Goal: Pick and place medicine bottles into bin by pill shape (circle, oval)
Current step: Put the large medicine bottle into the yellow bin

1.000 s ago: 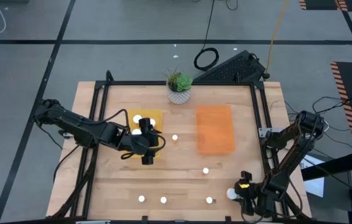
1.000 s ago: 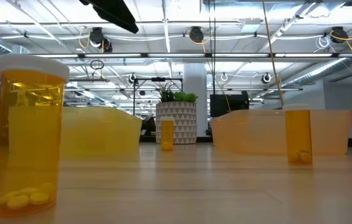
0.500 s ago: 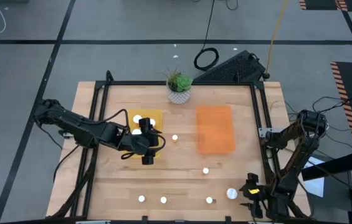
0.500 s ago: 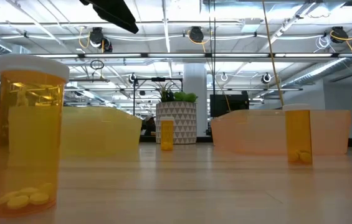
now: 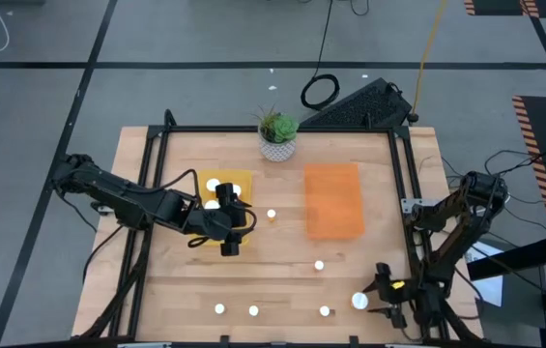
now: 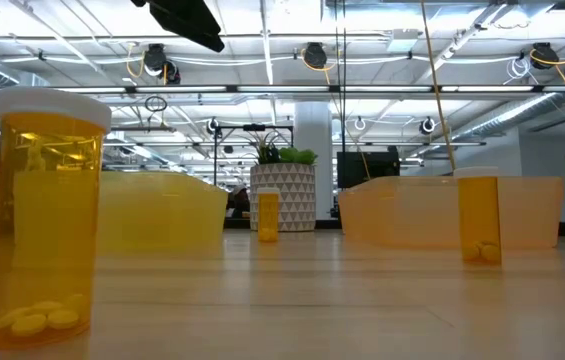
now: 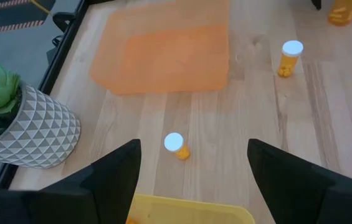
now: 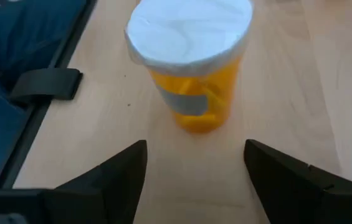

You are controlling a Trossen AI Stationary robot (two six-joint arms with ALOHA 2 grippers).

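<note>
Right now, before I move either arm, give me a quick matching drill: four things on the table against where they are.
Things:
1. plant
2. orange bin
3. left pincer
4. right pincer

Places:
A. beside the big bottle at the near right edge
B. over the yellow bin
C. far edge, centre
D. right of centre, no bottle showing in it

Pairs: 1-C, 2-D, 3-B, 4-A

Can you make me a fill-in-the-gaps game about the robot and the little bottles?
1. The right hand is open, facing a bottle with a ____ cap.
2. The left hand hangs over the ____ bin.
3. The plant grows in a ____ pot.

Missing words: white; yellow; white
</note>
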